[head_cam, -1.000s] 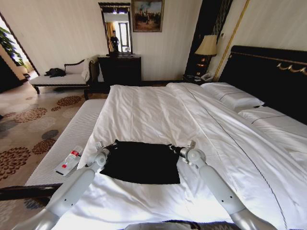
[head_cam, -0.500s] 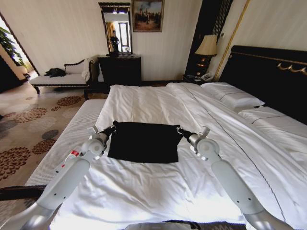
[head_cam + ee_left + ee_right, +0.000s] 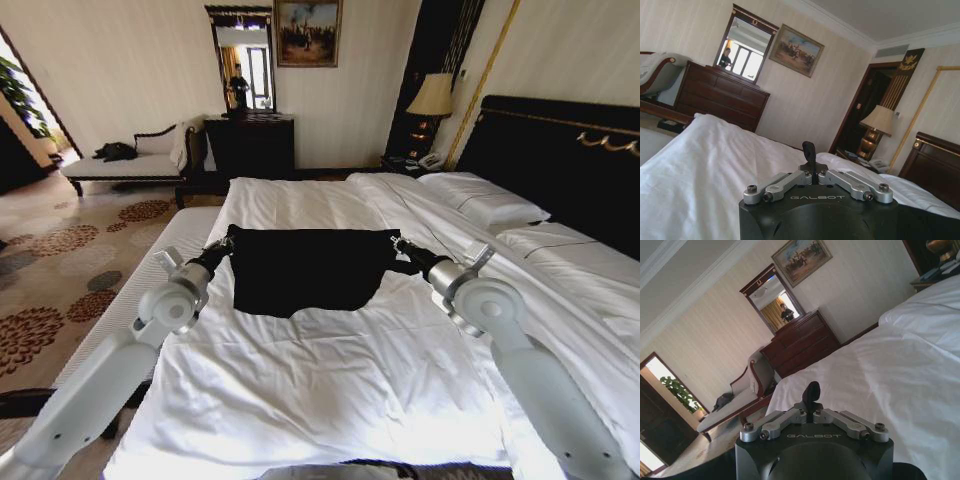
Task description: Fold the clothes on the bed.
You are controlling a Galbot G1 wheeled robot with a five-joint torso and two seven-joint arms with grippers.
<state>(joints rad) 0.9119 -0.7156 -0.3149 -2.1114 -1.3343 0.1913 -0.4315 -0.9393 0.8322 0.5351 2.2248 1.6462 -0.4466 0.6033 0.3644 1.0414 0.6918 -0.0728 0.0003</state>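
Both arms have lifted the black T-shirt (image 3: 308, 268) up off the bed (image 3: 330, 390), from the lower middle of the frame a second ago to its centre now. It hangs stretched between them over the white duvet (image 3: 300, 205). At centre-left the left gripper (image 3: 222, 247) is pinched closed on one top corner, and at centre-right the right gripper (image 3: 400, 245) is likewise clamped on the other.

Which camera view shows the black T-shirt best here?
The head view: the T-shirt hangs spread between the left gripper and right gripper above the bed. Both wrist views show little of it.
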